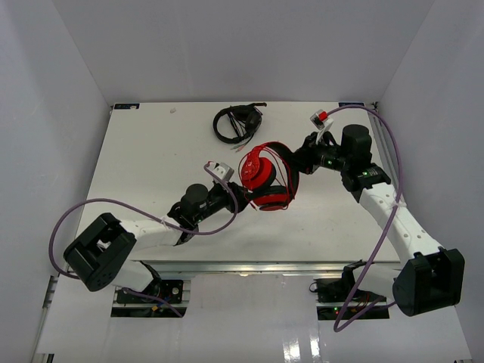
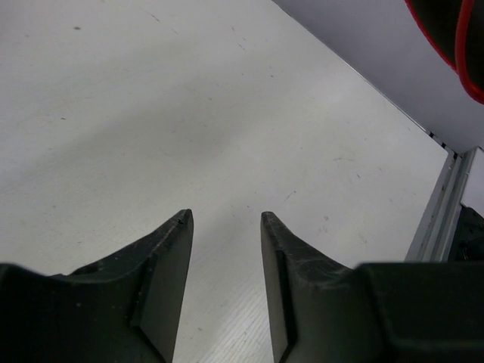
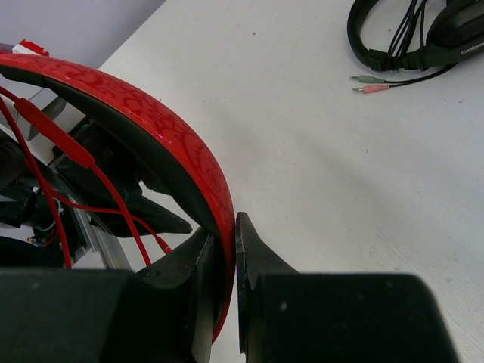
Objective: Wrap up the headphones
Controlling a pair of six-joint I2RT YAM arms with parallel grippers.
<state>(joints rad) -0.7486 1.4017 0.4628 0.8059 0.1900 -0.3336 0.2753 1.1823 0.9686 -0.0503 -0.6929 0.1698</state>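
Observation:
The red headphones [image 1: 265, 180] are held up over the middle of the table, with their thin red cable [image 1: 266, 145] looped loosely around them. My right gripper [image 1: 299, 162] is shut on the red, black-lined headband [image 3: 175, 142], one finger on each side of it [image 3: 224, 228]. The cable [image 3: 53, 136] hangs inside the band's arc. My left gripper [image 1: 237, 194] sits just left of the earcups, its jaws open with only bare table between them [image 2: 225, 219]. A red edge of the headphones [image 2: 452, 34] shows in the top right corner of the left wrist view.
All-black headphones [image 1: 237, 122] with a bundled cable lie at the back of the table, their green and pink plugs [image 3: 370, 83] pointing toward the middle. The table's metal front edge [image 2: 442, 204] is well away from my left gripper. White walls enclose the table.

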